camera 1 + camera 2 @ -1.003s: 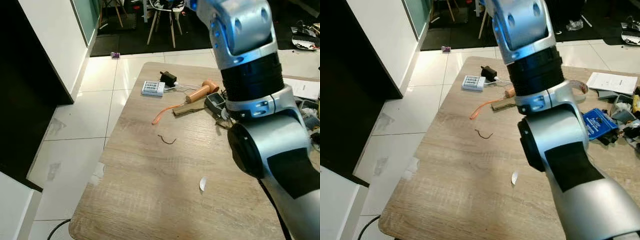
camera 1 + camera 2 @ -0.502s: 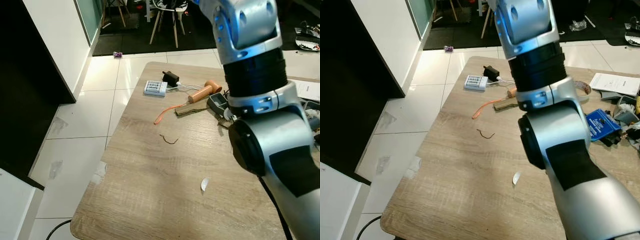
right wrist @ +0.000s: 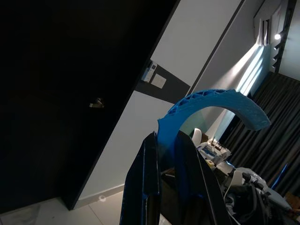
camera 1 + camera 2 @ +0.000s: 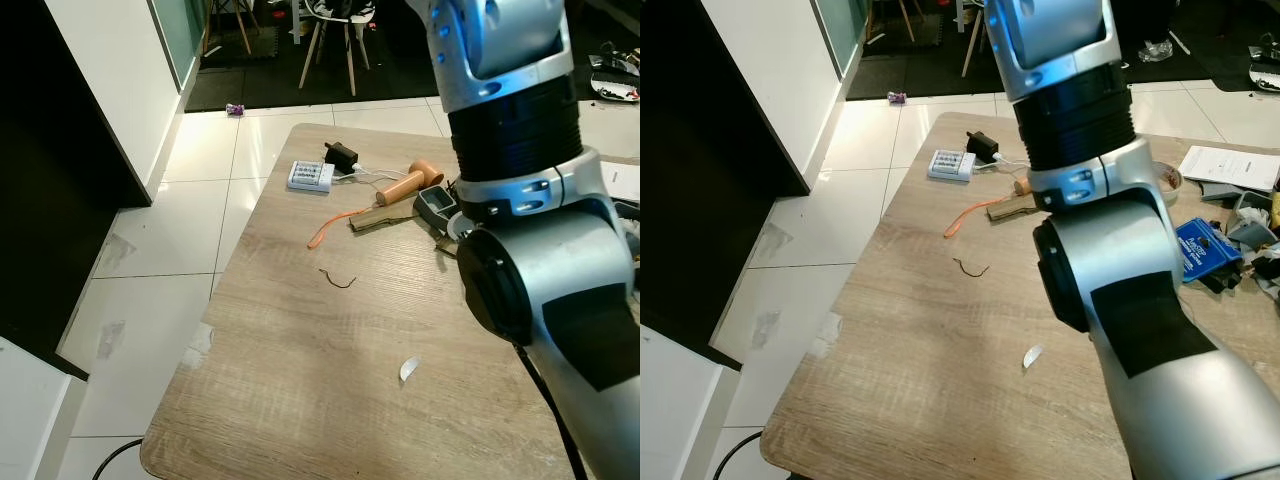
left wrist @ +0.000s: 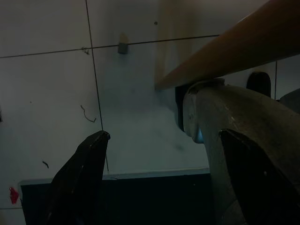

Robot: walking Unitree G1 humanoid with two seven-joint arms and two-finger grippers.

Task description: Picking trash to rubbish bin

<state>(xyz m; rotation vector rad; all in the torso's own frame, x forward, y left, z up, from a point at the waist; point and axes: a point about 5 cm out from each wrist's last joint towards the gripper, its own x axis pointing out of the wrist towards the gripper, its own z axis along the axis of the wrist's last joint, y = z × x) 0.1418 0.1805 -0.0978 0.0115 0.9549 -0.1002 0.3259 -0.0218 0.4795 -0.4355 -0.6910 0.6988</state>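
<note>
My right arm [image 4: 520, 200] is raised high over the wooden table [image 4: 300, 400], its upper part running out of the top of the eye views. In the right wrist view the right gripper [image 3: 164, 143] is shut on a blue curved lattice piece [image 3: 211, 105], held up against a dark wall. On the table lie a small white scrap [image 4: 407, 370], a thin dark wire squiggle [image 4: 336, 280] and an orange strip [image 4: 330, 228]. The left gripper [image 5: 163, 136] hangs open beside the table edge [image 5: 225, 51], above the tiled floor.
At the table's far end lie a white battery charger [image 4: 311, 176], a black adapter [image 4: 340, 155] and a wooden-handled tool [image 4: 405, 184]. A blue box [image 4: 1206, 248] and papers [image 4: 1228, 165] clutter the right side. White tiled floor [image 4: 170, 250] lies to the left, chairs [image 4: 335, 40] beyond.
The head view has shifted slightly and my right arm has edged to the right in the picture. The things on the table have not moved.
</note>
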